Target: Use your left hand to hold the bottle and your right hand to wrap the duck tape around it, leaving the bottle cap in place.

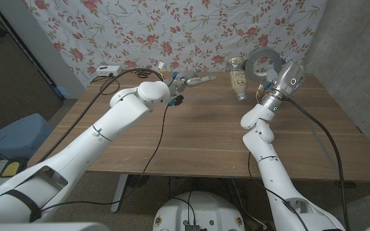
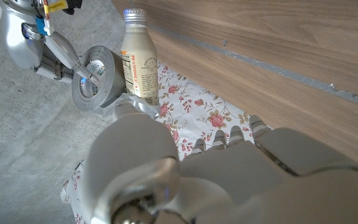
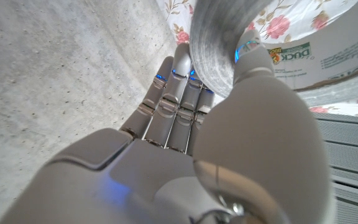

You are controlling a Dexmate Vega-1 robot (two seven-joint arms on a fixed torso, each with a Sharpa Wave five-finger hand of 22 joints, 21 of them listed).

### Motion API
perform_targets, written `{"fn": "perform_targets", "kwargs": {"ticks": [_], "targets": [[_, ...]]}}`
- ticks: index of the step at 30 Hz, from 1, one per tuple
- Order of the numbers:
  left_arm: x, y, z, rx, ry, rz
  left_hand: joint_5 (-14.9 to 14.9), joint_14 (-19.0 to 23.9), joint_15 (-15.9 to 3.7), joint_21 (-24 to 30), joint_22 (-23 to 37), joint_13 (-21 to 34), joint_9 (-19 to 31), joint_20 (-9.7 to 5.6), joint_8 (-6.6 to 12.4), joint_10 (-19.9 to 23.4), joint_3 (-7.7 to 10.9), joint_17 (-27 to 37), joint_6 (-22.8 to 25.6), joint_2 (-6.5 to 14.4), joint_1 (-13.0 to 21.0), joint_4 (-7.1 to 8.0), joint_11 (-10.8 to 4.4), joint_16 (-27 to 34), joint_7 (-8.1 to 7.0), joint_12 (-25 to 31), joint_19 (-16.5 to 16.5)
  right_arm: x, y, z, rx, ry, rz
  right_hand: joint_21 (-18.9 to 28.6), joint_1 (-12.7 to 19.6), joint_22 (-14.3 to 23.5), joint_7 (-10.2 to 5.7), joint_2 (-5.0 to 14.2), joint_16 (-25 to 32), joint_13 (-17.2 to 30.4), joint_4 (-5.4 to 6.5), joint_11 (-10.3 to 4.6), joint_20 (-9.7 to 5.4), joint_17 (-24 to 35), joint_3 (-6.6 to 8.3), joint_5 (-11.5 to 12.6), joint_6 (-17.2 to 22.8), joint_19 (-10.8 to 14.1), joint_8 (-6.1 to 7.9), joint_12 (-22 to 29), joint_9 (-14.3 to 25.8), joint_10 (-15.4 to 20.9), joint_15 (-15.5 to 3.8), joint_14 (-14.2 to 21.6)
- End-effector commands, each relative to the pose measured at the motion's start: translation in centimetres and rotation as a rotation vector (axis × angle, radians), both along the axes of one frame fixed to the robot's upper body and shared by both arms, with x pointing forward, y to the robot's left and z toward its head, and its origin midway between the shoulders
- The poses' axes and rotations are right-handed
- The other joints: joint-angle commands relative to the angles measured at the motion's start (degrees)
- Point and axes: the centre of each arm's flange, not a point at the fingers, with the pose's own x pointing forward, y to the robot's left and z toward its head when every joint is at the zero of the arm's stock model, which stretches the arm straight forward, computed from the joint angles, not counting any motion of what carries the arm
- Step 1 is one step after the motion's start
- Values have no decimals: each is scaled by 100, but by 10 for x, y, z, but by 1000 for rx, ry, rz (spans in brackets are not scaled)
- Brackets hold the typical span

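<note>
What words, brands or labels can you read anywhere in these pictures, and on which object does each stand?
"DUCK", with smaller print beside it too small to read: on the white inner core of the grey roll of duct tape.
"SHOULD BE", sideways on the cream label of the silver-capped bottle; its other print is too small to read.

Wooden table point(image 1: 198, 135) with bottle point(image 1: 237, 81) and white box point(image 1: 109, 70).

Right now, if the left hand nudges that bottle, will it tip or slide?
Probably tip: the bottle stands upright, tall and narrow. Its metal-looking cap and smooth label could be slick for fingers. How full it is can't be seen, so weight is uncertain.
</note>
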Motion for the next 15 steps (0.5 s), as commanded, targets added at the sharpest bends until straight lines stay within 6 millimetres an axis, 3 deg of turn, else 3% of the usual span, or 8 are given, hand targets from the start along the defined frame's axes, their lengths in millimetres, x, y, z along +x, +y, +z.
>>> {"fn": "perform_targets", "kwargs": {"ticks": [1,15], "targets": [[-10,7,5,59,-61,64,54,-3044,26,-28,-15,16,2,20,-16,-3134,-31,19,-3269,-14,72,18,8,-7,-23,-11,-2978,-14,16,-2,-97,187,71,37,805,17,-527,803,-35,360,21,-543,-46,10,304,19,593,-4,46,5,28,677,-662,378],[-16,15,11,115,-71,82,125,-3053,25,-27,-35,5,1,22,-17,-3138,-62,14,-3269,-31,76,20,8,-13,-43,-16,-2972,-21,21,-1,-198,362,103,67,766,14,-537,817,-93,394,59,-538,-91,-4,338,56,599,-84,18,-29,26,665,-663,351]]}}
